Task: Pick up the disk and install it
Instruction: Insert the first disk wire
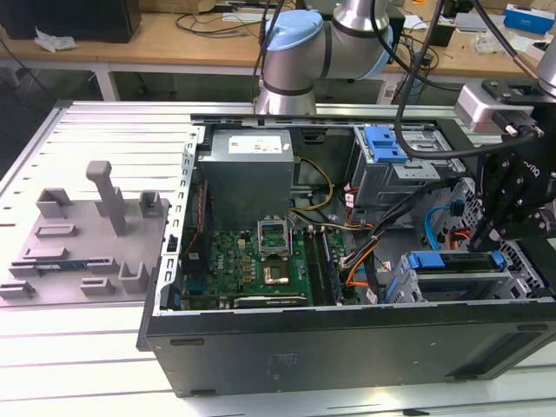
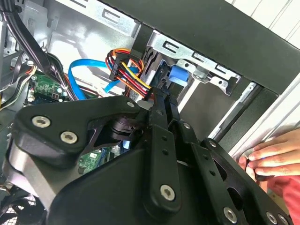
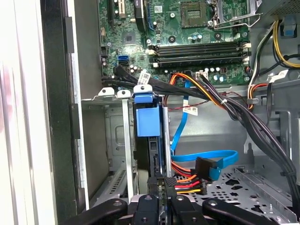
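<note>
Now the gripper (image 3: 159,197) pinches the end of the disk (image 3: 149,123), which stands on edge in the metal bay (image 3: 110,140) by the computer case's (image 1: 347,343) front wall, so push straight and gently.

We see an open black desktop computer case (image 1: 347,347) lying on its side at lower centre of the exterior view, a green motherboard (image 1: 252,261) inside it and a grey metal power supply box (image 1: 246,174) above that. A grey plastic fixture tray (image 1: 82,234) sits at left. Blue flat data cables (image 3: 206,157) loop at lower centre of the first wrist view.
</note>
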Robot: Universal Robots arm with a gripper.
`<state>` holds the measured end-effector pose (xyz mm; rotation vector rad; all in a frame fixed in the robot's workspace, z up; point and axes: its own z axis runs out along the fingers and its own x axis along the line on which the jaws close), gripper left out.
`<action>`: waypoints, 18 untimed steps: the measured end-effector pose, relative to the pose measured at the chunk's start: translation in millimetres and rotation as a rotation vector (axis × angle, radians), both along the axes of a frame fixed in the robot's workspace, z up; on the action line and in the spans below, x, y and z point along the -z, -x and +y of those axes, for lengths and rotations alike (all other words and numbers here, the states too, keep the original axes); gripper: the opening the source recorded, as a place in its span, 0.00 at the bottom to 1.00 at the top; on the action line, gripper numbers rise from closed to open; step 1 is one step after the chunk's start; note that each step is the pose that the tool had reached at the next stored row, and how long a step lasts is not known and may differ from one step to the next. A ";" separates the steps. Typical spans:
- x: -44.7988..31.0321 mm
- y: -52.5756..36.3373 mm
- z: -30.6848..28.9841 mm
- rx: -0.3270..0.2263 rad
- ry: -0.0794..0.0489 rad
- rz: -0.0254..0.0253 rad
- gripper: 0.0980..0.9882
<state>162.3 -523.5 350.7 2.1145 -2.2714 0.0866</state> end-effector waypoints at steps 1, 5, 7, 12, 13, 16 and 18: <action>0.3 0.1 -0.3 0.000 0.000 0.0000 0.07; 1.0 0.3 -0.3 0.000 0.000 0.0000 0.07; 1.3 0.3 -0.3 0.000 0.000 0.0000 0.07; 2.2 0.3 -0.3 0.000 0.000 0.0000 0.07; 2.4 0.3 -0.3 0.000 0.000 0.0000 0.07; 2.9 0.3 -0.3 0.000 0.000 0.0000 0.07; 3.3 0.3 -0.3 0.000 0.000 0.0000 0.07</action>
